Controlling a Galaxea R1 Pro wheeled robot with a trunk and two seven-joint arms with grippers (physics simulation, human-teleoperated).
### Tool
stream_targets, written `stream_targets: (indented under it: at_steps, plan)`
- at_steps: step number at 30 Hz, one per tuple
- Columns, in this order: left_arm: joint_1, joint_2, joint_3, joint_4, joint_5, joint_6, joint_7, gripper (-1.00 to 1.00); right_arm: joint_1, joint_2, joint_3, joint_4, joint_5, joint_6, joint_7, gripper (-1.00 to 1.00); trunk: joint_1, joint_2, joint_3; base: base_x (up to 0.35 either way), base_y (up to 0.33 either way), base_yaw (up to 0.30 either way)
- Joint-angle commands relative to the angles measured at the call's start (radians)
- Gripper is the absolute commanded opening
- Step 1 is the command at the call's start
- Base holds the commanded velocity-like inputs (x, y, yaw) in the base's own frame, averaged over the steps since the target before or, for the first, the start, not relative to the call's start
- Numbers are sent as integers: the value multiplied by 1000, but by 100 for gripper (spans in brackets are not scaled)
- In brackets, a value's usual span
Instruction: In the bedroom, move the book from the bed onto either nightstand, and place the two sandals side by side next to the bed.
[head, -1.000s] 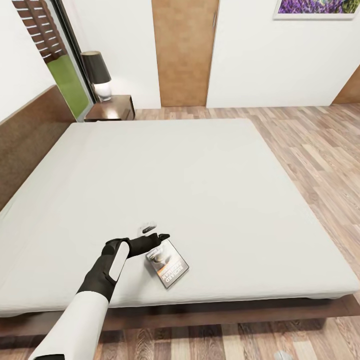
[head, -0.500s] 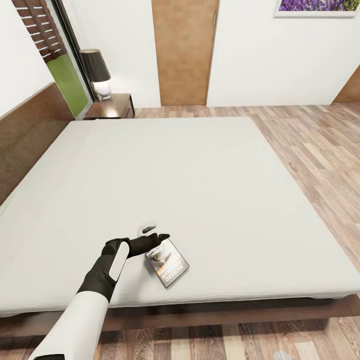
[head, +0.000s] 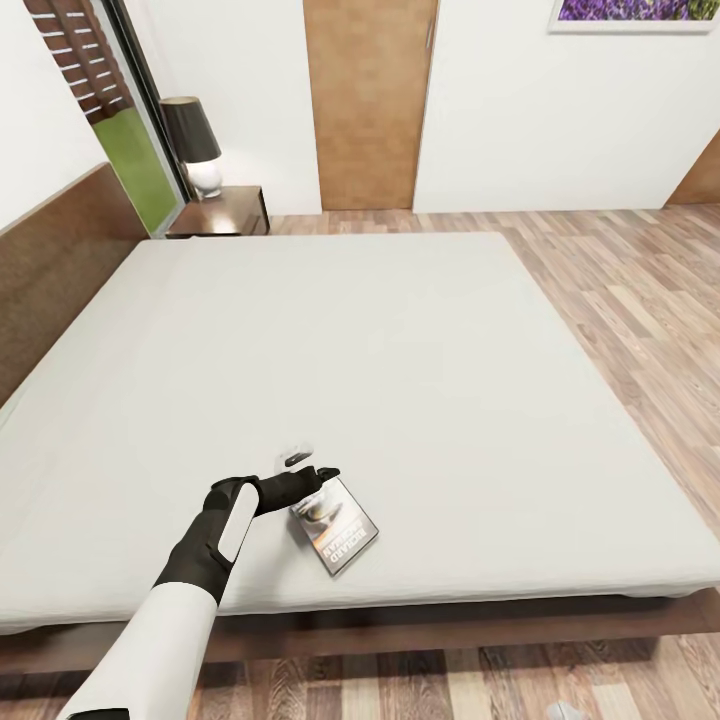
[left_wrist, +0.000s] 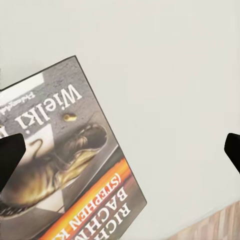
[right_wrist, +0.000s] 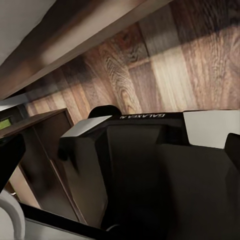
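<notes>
Book (head: 335, 525): lying flat on the white mattress, near the long side edge closest to the robot, cover up; grey-white with an orange-and-black title band and a picture of a boot.
Bed (head: 400, 340): large, plain white top on a dark wooden frame, brown headboard along the left of the head view.
Left gripper (head: 308, 468): reaching over the mattress just above the book's upper corner; from the head view one dark finger sits over the book's edge.
Left fingers (left_wrist: 10, 157): spread wide in the wrist view, the tips at either border, with the book (left_wrist: 65, 170) under one tip and bare sheet under the other; nothing is gripped.
Right gripper: its wrist camera looks across the robot's own dark body at the bed frame and floor planks; both tips sit far apart at the borders, holding nothing.
Nightstand (head: 222, 212): dark reddish wood, at the far head corner of the bed, well apart from the book.
Lamp (head: 192, 145): black shade, pale base, standing on the nightstand.
Floor (head: 640, 290): light wooden planks right of the bed.
</notes>
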Motion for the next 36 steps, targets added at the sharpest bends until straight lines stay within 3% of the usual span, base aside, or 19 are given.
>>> stream_targets:
  at_steps: [1,4,36]
  plan:
    - [-1,-1,5,-1,-1,7,-4,100,0,1,-9,-1,10,7,5,100,4,-8,-4,0,0,0]
    - [-1,-1,5,-1,-1,7,-5,100,0,1,-8,-1,10,7,5,100,15,-29,-13,0,0,0]
    - [-1,-1,8,-1,-1,9,-5,100,0,3,-9,-1,10,6,4,100,15,-29,-13,75,6,0]
